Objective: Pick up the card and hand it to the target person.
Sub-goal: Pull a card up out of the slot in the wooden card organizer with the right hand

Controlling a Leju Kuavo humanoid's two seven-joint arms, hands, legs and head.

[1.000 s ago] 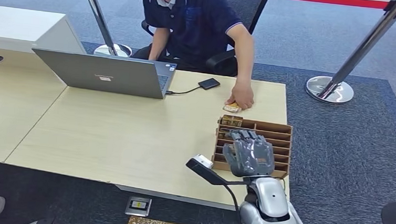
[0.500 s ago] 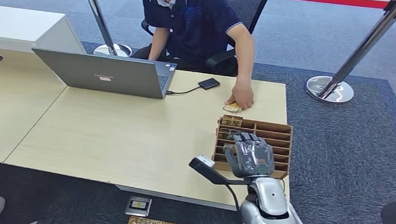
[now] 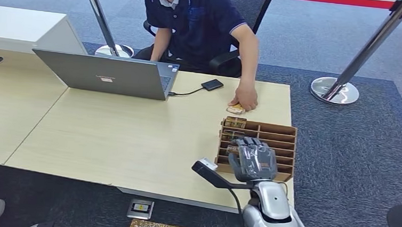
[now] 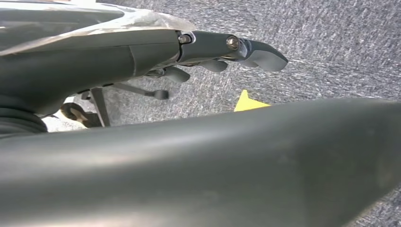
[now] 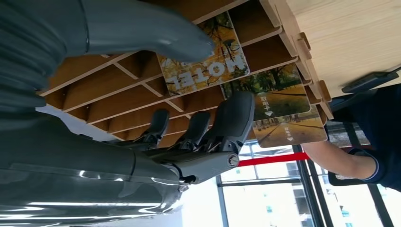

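We read "HOTEL" in white capitals on the nearest card [image 5: 203,64], a glossy print of yellow autumn trees standing in a slot of the wooden card rack [image 3: 280,136]. 2 more cards [image 5: 279,97] of like print stand in the slots beyond it, with small white characters we cannot make out. Our right hand [image 3: 253,159] hovers over the rack's near slots, thumb [image 5: 156,30] and fingers [image 5: 234,118] spread either side of the HOTEL card, holding nothing. The rack sits at the desk's [image 3: 122,135] near right corner, carpet just beyond. The seated person's hand [image 3: 244,99] rests on another card [image 3: 235,109] behind the rack. Our left hand [image 4: 222,49] hangs over carpet, fingers loosely apart and empty.
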